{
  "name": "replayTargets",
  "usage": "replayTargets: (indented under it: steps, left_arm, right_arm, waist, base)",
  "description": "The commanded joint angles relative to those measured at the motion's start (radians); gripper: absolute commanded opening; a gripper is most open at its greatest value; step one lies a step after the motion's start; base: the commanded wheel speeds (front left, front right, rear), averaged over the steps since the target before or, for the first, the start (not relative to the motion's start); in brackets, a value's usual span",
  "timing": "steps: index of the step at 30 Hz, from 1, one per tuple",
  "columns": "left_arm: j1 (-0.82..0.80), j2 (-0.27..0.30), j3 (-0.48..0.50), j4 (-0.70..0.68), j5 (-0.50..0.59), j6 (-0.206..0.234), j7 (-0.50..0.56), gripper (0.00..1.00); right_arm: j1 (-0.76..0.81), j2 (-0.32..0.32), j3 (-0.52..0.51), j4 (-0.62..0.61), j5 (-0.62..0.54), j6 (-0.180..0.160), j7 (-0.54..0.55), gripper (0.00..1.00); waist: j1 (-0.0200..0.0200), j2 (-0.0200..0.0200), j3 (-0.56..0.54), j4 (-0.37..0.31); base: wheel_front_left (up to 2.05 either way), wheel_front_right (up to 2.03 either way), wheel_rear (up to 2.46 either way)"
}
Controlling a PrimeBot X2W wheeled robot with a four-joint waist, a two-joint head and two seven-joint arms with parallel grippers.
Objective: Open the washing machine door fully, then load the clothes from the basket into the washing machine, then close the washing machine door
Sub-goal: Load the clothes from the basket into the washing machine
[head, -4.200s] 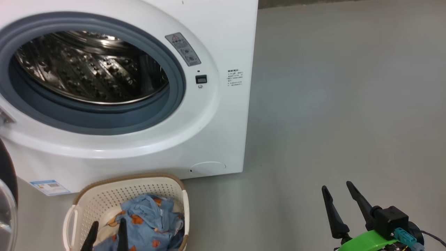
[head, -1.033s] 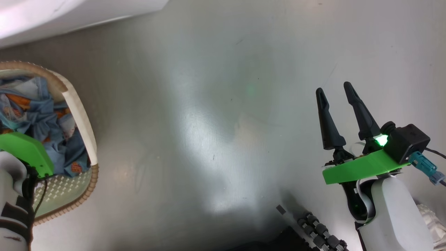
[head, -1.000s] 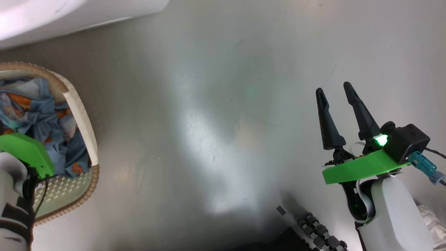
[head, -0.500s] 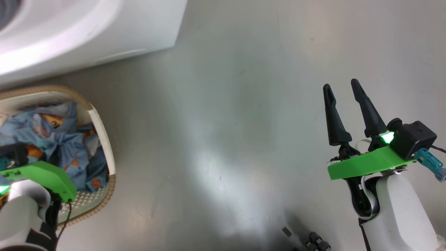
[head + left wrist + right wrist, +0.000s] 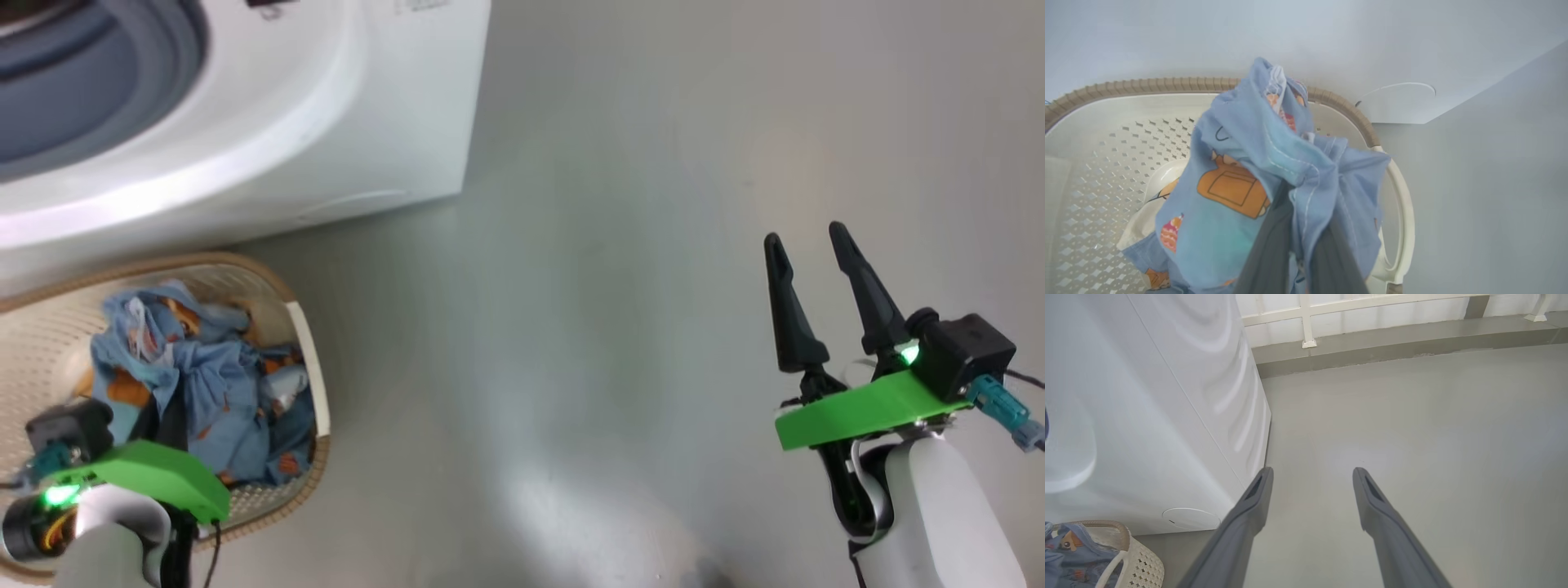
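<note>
Item 1, left hand (image 5: 1300, 212): low at the lower left of the head view, pointing into the basket (image 5: 309, 351); two dark fingers pressed together on a fold of the clothes (image 5: 1241, 183), blue fabric bunched up around the tips.

Item 2, right hand (image 5: 804, 245): at the lower right of the head view, over bare floor (image 5: 612, 327), fingers pointing up that view, spread wide apart, nothing between them; well apart from the basket.

Counts: hands, two. Basket, one, on the floor just before the washing machine (image 5: 326, 122). Washing machine, one. Clothes: one light blue bundle with orange prints, inside the basket and in the left hand's grip; one cream piece (image 5: 1143, 220) under it. Number of separate garments: cannot tell.

By view:
- Head view: both arms together, plus the lower curve of the grey gasket (image 5: 82, 98) at the upper left.
- Left wrist view: the grip close up, the basket's perforated floor, the cream piece.
- Right wrist view: the machine's side panel, the round flap (image 5: 1190, 518) low on its front, a white railing (image 5: 1306, 318) beyond the floor, one corner of the basket at the lower left.
</note>
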State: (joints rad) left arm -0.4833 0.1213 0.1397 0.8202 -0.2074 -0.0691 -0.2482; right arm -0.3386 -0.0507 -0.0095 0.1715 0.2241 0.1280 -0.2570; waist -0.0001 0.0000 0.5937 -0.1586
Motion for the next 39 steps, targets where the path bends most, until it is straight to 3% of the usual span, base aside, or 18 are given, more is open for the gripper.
replayTargets:
  steps: [1,14,27,39]
  left_arm:
    - [0.055,0.017,0.038,-0.046,0.009,-0.009,-0.013,0.00]
    - [0.240,-0.063,0.076,-0.351,0.047,-0.017,-0.013,0.00]
    - [0.376,-0.071,-0.026,-0.588,-0.016,0.055,-0.014,0.00]
    - [0.461,-0.071,-0.067,-0.760,-0.009,0.111,-0.014,0.00]
  right_arm:
    - [0.047,0.000,0.018,-0.017,-0.012,0.003,-0.005,1.00]
    - [0.109,-0.011,0.019,-0.002,-0.032,0.003,-0.005,1.00]
    - [0.145,-0.014,0.029,0.007,-0.046,0.003,-0.005,1.00]
    - [0.172,-0.010,0.037,0.018,-0.056,0.003,-0.005,1.00]
  waist:
    - [0.0001,0.0000,-0.073,0.037]
    - [0.0001,0.0000,-0.238,0.079]
    - [0.0001,0.0000,-0.362,0.100]
    - [0.0001,0.0000,-0.440,0.102]
  base:
    - [0.00,0.00,0.00]
    - [0.00,0.00,0.00]
    - [0.00,0.00,0.00]
    - [0.00,0.00,0.00]
